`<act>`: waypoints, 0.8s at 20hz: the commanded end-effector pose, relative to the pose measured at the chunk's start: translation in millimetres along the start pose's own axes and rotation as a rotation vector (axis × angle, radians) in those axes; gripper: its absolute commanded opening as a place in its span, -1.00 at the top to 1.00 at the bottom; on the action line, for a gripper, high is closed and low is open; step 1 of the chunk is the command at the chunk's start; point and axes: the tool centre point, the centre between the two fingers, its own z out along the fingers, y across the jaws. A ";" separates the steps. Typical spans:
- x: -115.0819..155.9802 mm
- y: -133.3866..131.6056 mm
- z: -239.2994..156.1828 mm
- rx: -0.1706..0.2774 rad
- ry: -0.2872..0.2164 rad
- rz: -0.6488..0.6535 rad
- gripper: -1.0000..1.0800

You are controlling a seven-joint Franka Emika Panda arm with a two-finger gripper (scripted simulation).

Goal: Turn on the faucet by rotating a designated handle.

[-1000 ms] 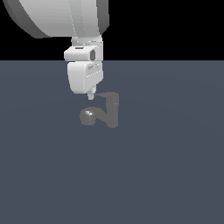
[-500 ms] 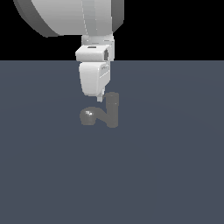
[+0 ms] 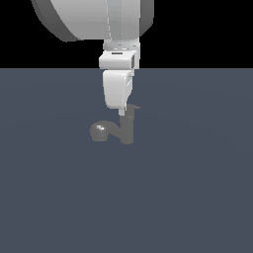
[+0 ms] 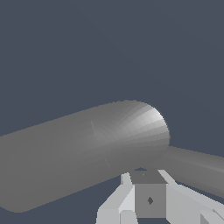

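- On the dark grey floor (image 3: 197, 197), centre of the exterior view: the faucet (image 3: 127, 129), upright, spout bulb toward that view's left.
- Gripper (image 3: 122, 111): directly above the faucet, at the handle (image 3: 133, 107); contact unclear.
- Finger opening: cannot be determined; nothing visibly held.

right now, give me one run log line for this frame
phase: at the handle | gripper: directly above faucet cylinder, at handle | jaw state: unclear | contact: cannot tell | spout bulb: toward exterior view's left

faucet (image 3: 127, 129): dull grey, white highlight | arm (image 3: 117, 89): white | floor (image 3: 188, 188): slate blue
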 end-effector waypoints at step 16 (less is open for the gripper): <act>75.3 -35.1 0.9 0.001 0.006 0.044 1.00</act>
